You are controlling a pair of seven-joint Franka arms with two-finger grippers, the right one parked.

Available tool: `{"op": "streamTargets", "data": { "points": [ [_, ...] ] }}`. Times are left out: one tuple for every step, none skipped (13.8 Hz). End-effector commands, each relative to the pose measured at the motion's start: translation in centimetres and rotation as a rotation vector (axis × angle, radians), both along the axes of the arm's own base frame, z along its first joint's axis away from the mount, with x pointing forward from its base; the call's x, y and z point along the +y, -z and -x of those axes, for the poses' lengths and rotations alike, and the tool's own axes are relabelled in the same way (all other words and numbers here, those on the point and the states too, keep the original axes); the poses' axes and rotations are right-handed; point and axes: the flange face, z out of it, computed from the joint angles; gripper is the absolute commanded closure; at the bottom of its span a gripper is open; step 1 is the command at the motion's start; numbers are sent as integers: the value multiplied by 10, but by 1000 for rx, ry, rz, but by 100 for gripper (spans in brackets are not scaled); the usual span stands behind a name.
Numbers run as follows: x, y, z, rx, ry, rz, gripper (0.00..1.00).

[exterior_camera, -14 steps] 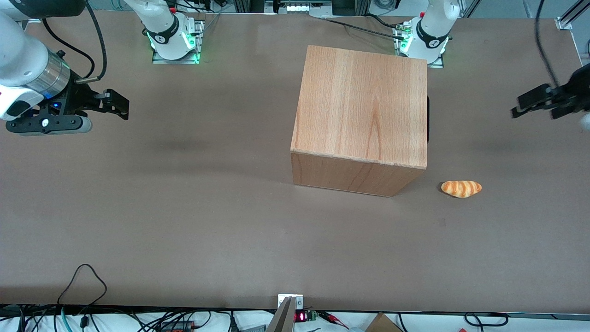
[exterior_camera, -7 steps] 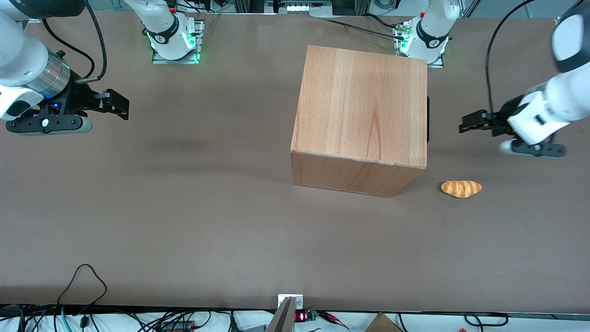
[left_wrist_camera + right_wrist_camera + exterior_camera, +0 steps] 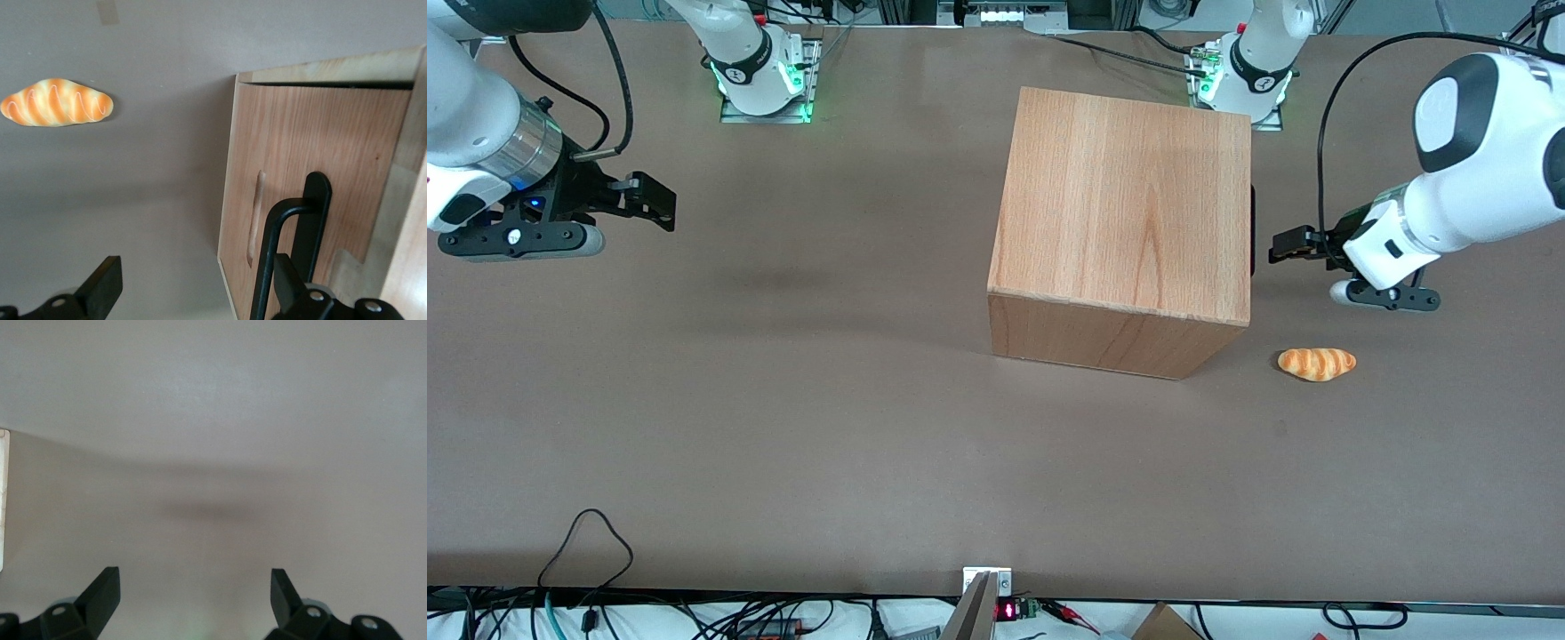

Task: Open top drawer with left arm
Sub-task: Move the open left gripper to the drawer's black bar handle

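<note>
Squarely on the brown table (image 3: 783,427) sits the beech cabinet (image 3: 1125,213), nearer the working arm's end. Its top drawer (image 3: 313,173) is shut, flush in the cabinet's front, which faces that end. The left arm (image 3: 1467,178) reaches in from the table's edge, its claw (image 3: 1285,249) spread wide and empty just before the black bar handle (image 3: 293,247). A striped bread roll (image 3: 1316,363) lies nearby.

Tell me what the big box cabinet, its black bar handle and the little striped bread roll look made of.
Light wood cabinet: beech-like, matte, visible grain. Black bar handle: probably painted metal, smooth. Orange striped bread roll: likely glossy plastic. The open left gripper is in front of the drawer front.
</note>
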Motion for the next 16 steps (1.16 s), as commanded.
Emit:
{"op": "streamTargets", "data": {
  "points": [
    [-4, 2, 12, -20, 21, 24, 0],
    [-5, 7, 14, -15, 37, 26, 0],
    [-5, 9, 15, -11, 41, 27, 0],
    [-8, 12, 16, -6, 49, 27, 0],
    [-8, 14, 17, -2, 50, 27, 0],
    [-9, 16, 19, 5, 53, 28, 0],
    [-14, 17, 20, 6, 60, 34, 0],
    [-16, 18, 21, 10, 60, 38, 0],
    [-16, 20, 22, 14, 61, 39, 0],
    [-17, 20, 22, 14, 62, 39, 0],
    [-17, 21, 22, 16, 64, 40, 0],
    [-17, 22, 22, 16, 68, 41, 0],
    [-17, 23, 22, 14, 79, 43, 0],
    [-17, 26, 22, 18, 82, 43, 0],
    [-15, 28, 22, 19, 79, 44, 0],
    [-14, 29, 22, 21, 79, 42, 0]
  ]
}}
